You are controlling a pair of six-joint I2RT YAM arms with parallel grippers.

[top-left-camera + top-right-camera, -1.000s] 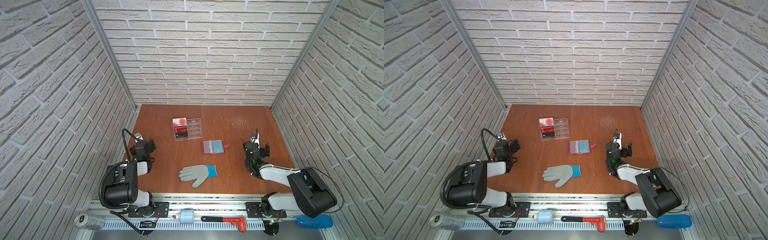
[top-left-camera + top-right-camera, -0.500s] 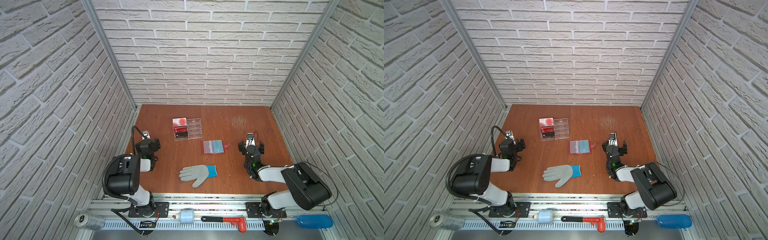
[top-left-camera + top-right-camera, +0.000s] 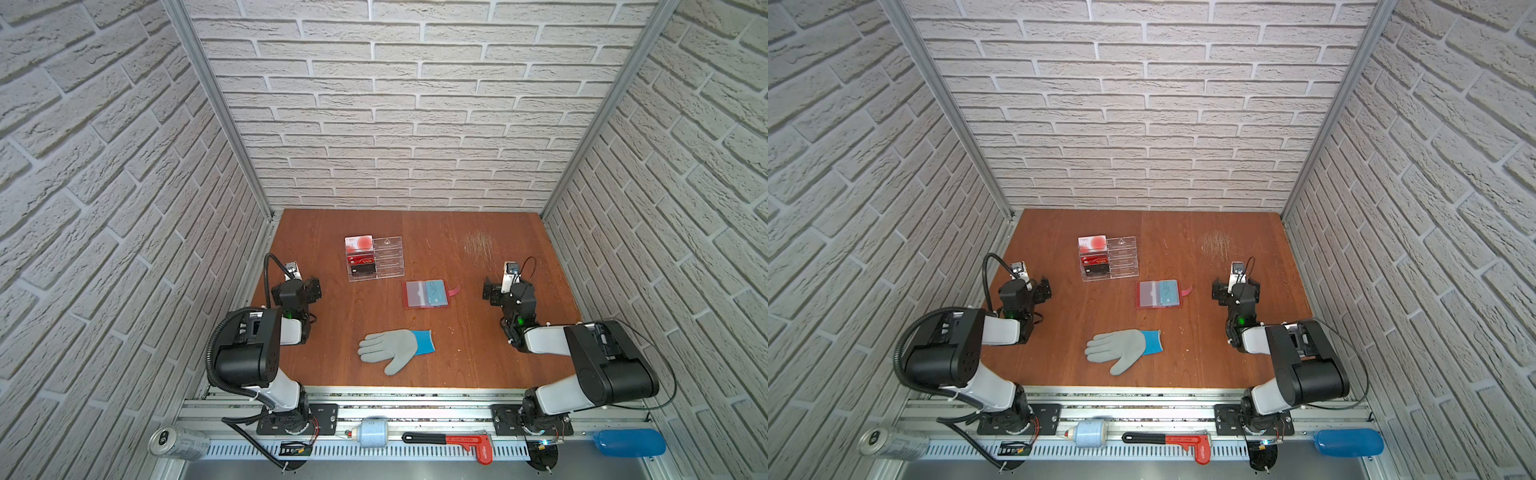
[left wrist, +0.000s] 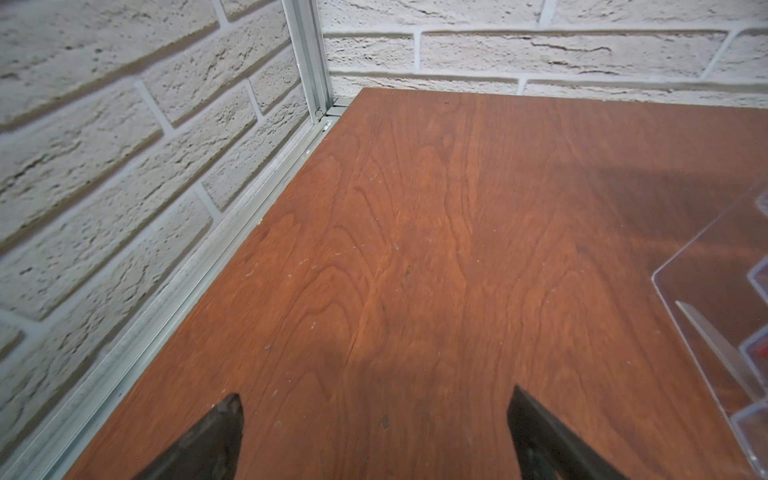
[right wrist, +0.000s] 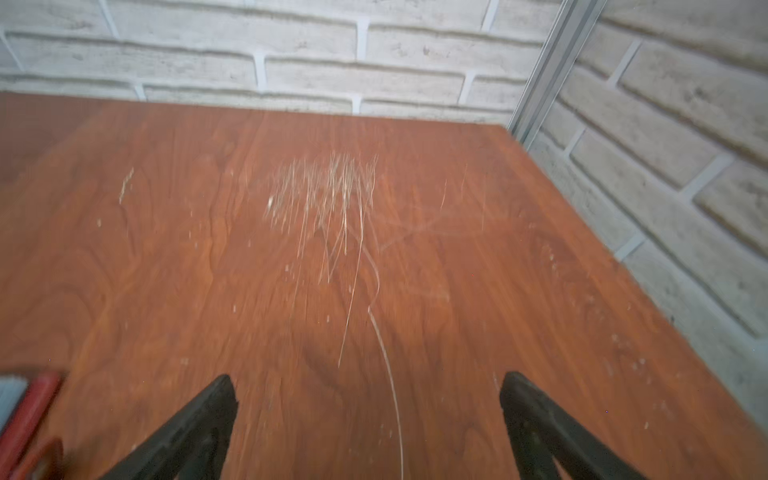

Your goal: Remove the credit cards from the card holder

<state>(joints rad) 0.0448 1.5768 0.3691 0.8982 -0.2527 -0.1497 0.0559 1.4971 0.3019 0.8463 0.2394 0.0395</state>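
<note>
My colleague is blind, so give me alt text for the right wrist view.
The right pincer stands open and empty above a scratched wooden table. A blurred sliver of the red card holder shows at the frame's edge, with a white brick wall behind the table.

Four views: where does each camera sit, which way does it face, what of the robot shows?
Both top views: high over the front rail, looking down at the table; left arm, right arm show whole.
Left wrist: on the left arm, facing the far left corner; open jaws show.
Right wrist: on the right arm, facing scratches near the far right corner; open jaws show.
Shared with top views: stand by left wrist, scratches by right wrist.
</note>
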